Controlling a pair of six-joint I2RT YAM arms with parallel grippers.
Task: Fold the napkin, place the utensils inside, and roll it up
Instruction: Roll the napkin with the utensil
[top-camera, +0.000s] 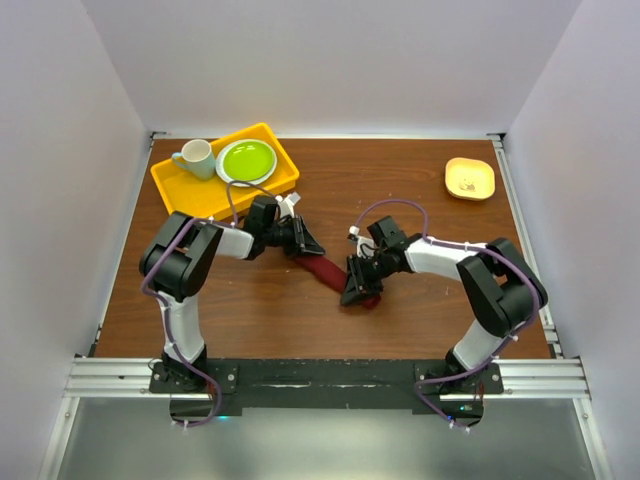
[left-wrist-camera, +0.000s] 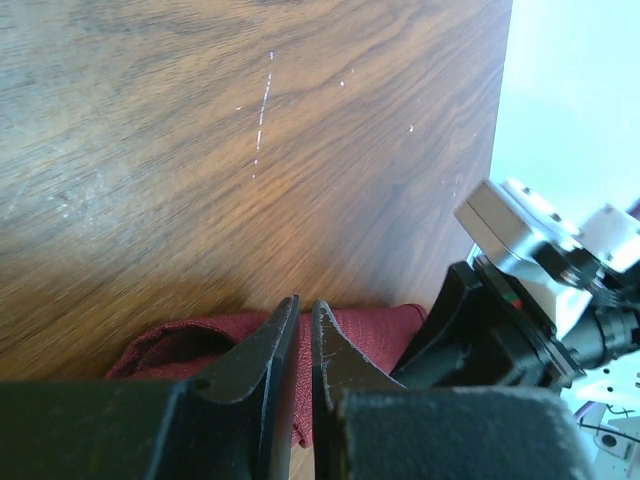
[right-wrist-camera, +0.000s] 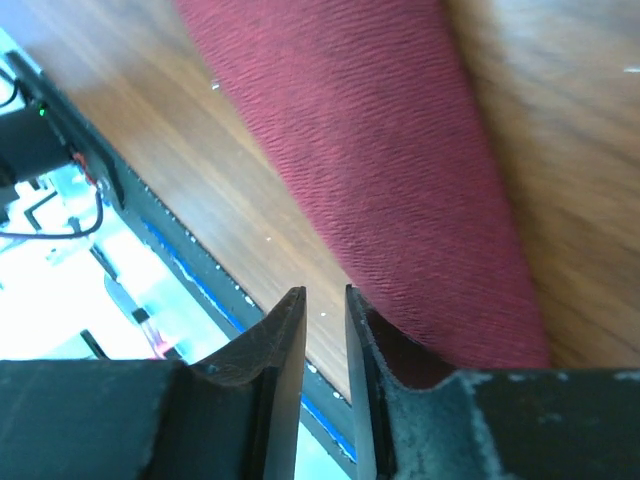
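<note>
— Two questions: where's the napkin (top-camera: 322, 270) sitting right now, and how would you grab it?

— It's in the middle of the bench (top-camera: 250, 310), bunched into a narrow maroon roll on a diagonal, one end far-left and the other near-right. The left gripper (top-camera: 308, 243) is right at the far-left end and the right gripper (top-camera: 356, 292) is at the near-right end. The left jaws are pinched down to a thin slit and the right ones are part open, with nothing visibly caught in them. In the right wrist view the cloth runs just beside one finger, not between the two.

— And the fork?

— Can't see it anywhere. It might be inside the roll, no way to tell.

— So how does it handle?

— My guess is soft, light and floppy. The weave looks grippy, so it shouldn't slip, but it'll sag and loosen if you lift it by one end. If the fork is in there, slick metal could slide out of a tilted open end. I'd clamp across the body of the roll close to each end, over the loose outer edge so the layers stay shut, and keep it level.
</note>
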